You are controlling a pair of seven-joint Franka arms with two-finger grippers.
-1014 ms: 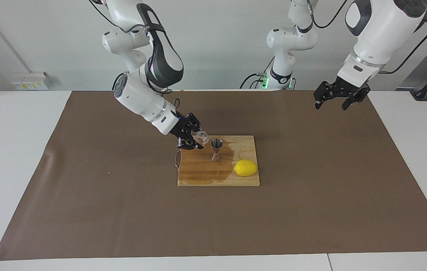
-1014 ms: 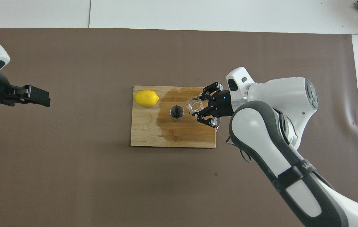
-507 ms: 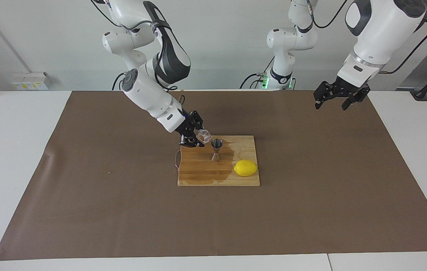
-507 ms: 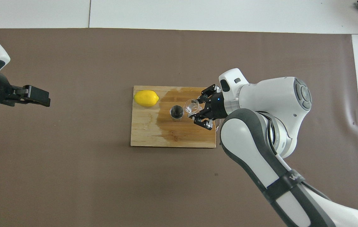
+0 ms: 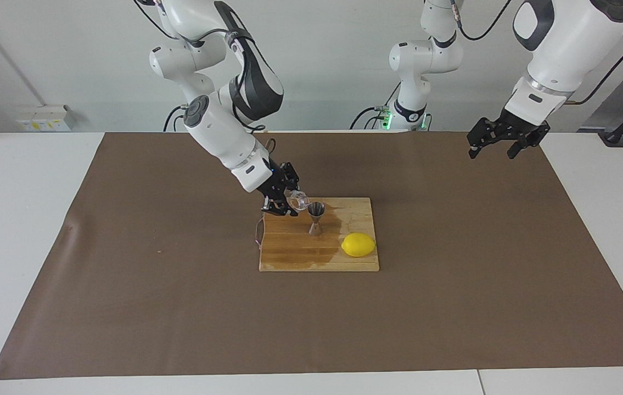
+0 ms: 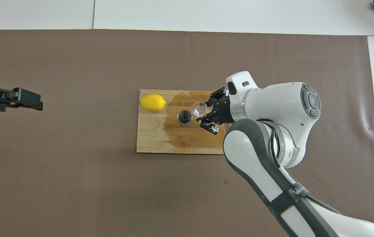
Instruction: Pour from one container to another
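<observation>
My right gripper (image 5: 291, 199) is shut on the small clear glass cup (image 5: 299, 201) and holds it tilted, its mouth toward the rim of the steel jigger (image 5: 315, 218). The jigger stands upright on the wooden cutting board (image 5: 295, 253). In the overhead view the cup (image 6: 199, 108) sits just beside the jigger's open top (image 6: 184, 118), with the right gripper (image 6: 204, 112) around it. My left gripper (image 5: 491, 150) is open and empty, raised over the brown mat at the left arm's end of the table, where it waits; it also shows in the overhead view (image 6: 30, 100).
A yellow lemon (image 5: 358, 244) lies on the board's corner toward the left arm's end, farther from the robots than the jigger. A dark wet patch (image 5: 329, 241) covers much of the board around the jigger. A brown mat (image 5: 179, 307) covers the table.
My right gripper has carried the cup closer to the jigger's rim and tipped it further. My left gripper has shifted a little toward its own end of the table.
</observation>
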